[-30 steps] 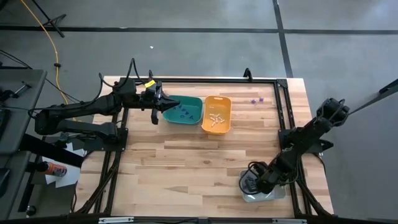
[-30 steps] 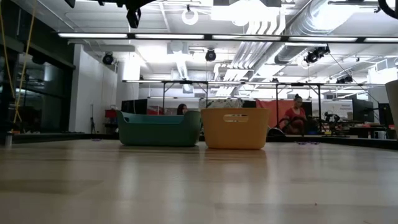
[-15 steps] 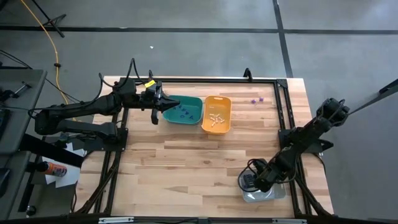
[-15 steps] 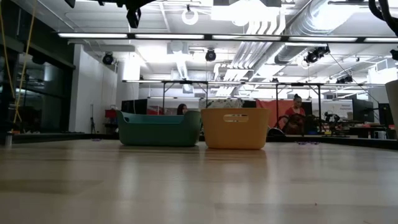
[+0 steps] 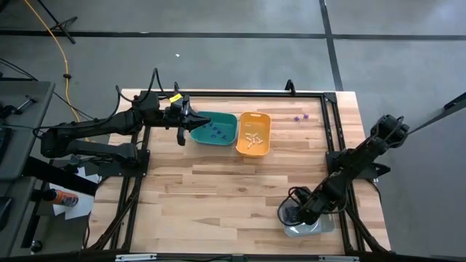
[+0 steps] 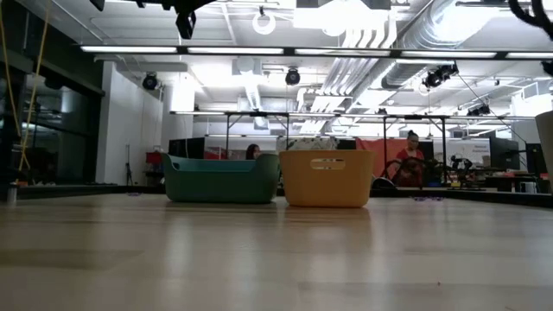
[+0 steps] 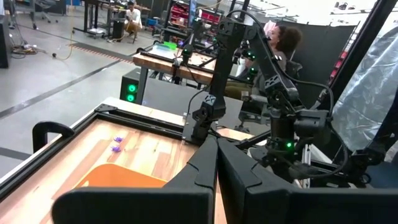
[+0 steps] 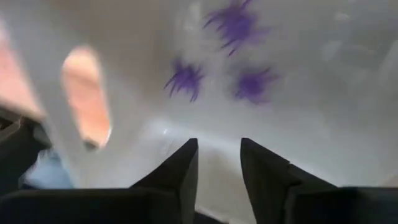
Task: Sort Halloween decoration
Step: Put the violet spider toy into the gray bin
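Inspecting the Halloween decoration: I see three small purple spider-like trinkets [image 8: 236,25] lying on the pale floor of the grey bin [image 5: 314,227] at the table's near right corner. My right gripper [image 8: 216,163] is dipped into that bin, arm folded low, fingers parted by a narrow gap with nothing between them. The spiders lie just ahead of its tips, apart from them. My left gripper [image 5: 191,122] is held closed and empty, nearly level, high above the green bin [image 5: 229,138], beside the orange bin [image 5: 263,127].
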Robot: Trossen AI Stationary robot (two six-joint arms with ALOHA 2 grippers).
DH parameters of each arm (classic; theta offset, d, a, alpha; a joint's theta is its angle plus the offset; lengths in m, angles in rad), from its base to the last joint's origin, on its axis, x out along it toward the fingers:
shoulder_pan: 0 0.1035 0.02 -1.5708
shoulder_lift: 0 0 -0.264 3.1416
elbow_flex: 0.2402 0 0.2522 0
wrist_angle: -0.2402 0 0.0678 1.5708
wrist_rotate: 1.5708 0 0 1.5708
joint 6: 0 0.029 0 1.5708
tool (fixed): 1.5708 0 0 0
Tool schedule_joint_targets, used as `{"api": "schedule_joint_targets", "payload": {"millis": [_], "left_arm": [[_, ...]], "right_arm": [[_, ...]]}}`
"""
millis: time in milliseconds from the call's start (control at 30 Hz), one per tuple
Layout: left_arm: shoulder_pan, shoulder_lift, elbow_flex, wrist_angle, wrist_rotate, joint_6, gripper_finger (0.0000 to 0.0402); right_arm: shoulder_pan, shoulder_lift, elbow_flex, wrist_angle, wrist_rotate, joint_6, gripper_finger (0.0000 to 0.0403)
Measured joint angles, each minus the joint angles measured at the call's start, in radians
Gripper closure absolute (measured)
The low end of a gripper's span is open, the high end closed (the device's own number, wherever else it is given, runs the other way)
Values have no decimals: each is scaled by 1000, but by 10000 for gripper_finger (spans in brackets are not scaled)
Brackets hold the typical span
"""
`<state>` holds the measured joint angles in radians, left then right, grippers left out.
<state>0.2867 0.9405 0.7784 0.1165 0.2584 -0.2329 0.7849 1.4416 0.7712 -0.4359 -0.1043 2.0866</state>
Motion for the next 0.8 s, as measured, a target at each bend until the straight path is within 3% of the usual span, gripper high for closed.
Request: {"api": "schedule_joint_targets", "payload": {"millis": [100, 200, 400, 533, 700, 800], "left_arm": [[0, 0, 0, 0, 0, 0, 401], [0, 0, 0, 0, 0, 0, 402], [0, 0, 0, -10, 0, 0, 401], [0, 0, 0, -6, 0, -7, 401], [0, 0, 0, 3, 0, -68, 401], [0, 0, 0, 2, 0, -73, 401]], "right_arm": [[0, -52, 0, 49, -16, -85, 278], [0, -157, 0, 55, 32, -170, 277], [-81, -406, 0, 106, 315, -422, 277], [-236, -491, 0, 180, 447, -761, 277], [-521, -479, 0, 218, 411, -1101, 277], [-687, -435, 0, 358, 347, -1293, 277]]}}
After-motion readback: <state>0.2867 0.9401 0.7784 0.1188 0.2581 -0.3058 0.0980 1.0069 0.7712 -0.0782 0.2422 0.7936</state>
